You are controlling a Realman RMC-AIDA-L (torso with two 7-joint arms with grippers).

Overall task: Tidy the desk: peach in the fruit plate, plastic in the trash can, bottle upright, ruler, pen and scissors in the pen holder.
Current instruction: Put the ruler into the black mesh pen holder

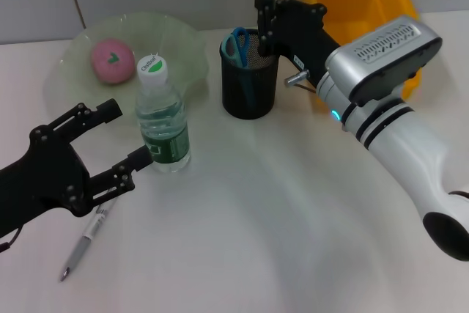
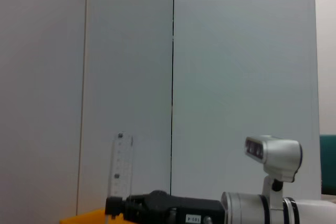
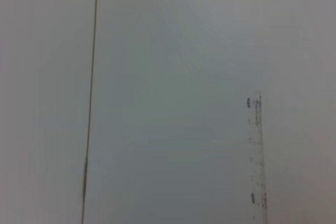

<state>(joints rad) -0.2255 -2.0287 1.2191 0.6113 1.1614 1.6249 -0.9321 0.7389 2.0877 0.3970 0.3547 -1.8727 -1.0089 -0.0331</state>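
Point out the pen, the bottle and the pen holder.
pen [image 1: 86, 238], head view, on the middle of its barrel, lying on the table.
bottle [image 1: 163, 128], head view, on its label band, standing upright.
pen holder [image 1: 249, 93], head view, on its black mesh wall.

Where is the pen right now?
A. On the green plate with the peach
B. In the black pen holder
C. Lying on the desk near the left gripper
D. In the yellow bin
C. The pen lies flat on the desk, right by the left gripper, not in the holder.
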